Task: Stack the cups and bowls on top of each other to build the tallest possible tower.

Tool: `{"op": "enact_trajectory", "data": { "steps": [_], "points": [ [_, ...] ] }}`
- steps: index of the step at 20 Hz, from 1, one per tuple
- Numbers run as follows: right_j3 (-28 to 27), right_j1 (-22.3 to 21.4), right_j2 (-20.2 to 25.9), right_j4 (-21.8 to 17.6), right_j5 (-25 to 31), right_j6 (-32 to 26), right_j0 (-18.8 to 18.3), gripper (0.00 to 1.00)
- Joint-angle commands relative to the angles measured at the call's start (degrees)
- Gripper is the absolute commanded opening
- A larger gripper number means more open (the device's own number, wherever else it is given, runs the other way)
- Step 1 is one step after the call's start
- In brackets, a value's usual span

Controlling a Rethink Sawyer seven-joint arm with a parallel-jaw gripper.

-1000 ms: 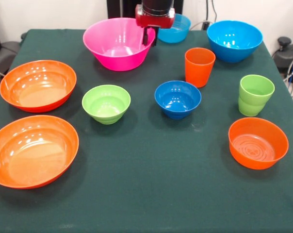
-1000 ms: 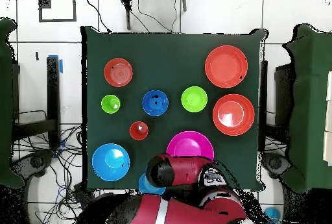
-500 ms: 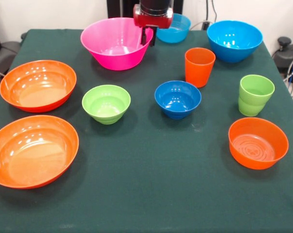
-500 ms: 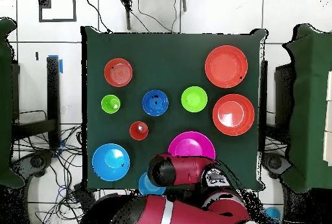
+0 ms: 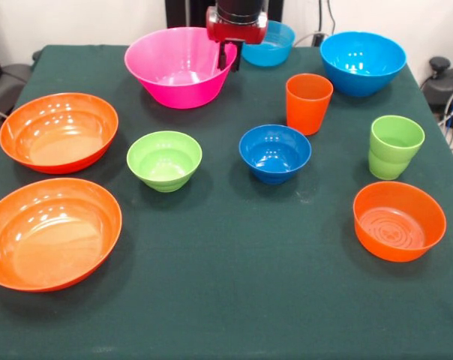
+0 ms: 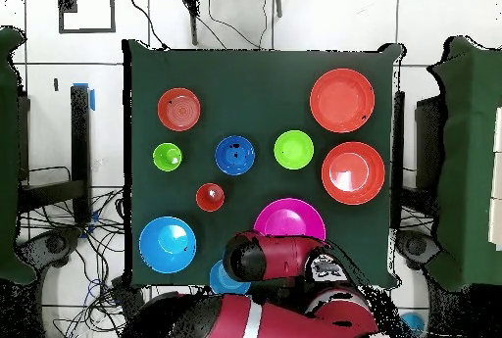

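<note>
**Gripper at the rim of the big pink bowl**

The big pink bowl (image 5: 181,66) sits at the far side of the green table (image 5: 234,300), close to the robot. The gripper (image 5: 229,58) comes down from above right at the pink bowl's right rim. One dark finger (image 5: 223,56) pokes down by the rim, and the bowl looks tipped up a little on that side. I cannot tell if the gripper is pinching the rim or just touching it.

From above, the red arm (image 6: 279,259) reaches in from the robot's side and covers the near edge of the pink bowl. It also hides part of the small light blue bowl (image 5: 275,43) beside it.

Nothing is stacked. The two wide orange bowls (image 5: 58,131) sit one behind the other at the left in the front view. The small green bowl (image 5: 164,160) and the dark blue bowl (image 5: 275,153) are in the middle. The orange cup (image 5: 308,103) and the green cup (image 5: 395,146) stand upright on the right, near the smaller orange bowl (image 5: 399,220). The big sky blue bowl (image 5: 362,62) is in the far right corner.
</note>
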Motion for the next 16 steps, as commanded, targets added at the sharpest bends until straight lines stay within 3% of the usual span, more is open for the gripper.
{"op": "enact_trajectory", "data": {
  "steps": [1, 9, 13, 16],
  "points": [
    [-4.3, 4.5, 5.3, -1.9, 1.4, 2.2, -0.8, 0.0],
    [-3.9, 2.9, 5.5, -1.5, 3.4, 1.8, -0.6, 0.0],
    [-2.4, -0.7, 6.5, -1.0, 6.2, 0.8, -0.8, 0.0],
    [-0.9, -6.0, 7.6, 0.8, 11.6, 0.1, -0.6, 0.0]
  ]
}}
